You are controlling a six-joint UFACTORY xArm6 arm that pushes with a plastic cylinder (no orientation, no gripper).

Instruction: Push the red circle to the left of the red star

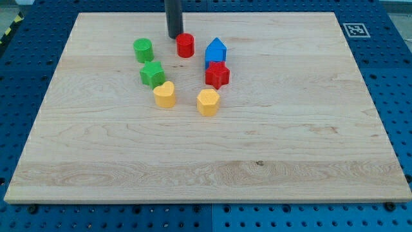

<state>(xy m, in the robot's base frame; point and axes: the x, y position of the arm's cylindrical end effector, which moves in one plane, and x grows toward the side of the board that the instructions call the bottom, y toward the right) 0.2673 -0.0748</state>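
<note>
Camera view: no jaws, only my tip (174,36), just left of the small red plastic circle (185,45), behind and left of the red plastic star (217,75). It looks light, rigid, slippery on the wooden desk (290,142); push its upper side.

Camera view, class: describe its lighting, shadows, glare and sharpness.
Camera view: even, soft lighting on the pale wooden board; only faint, short shadows beside the red cylinder block and red star block; no strong glare; blocks sharp; my tip on the dark rod sits just left of the red cylinder.
</note>
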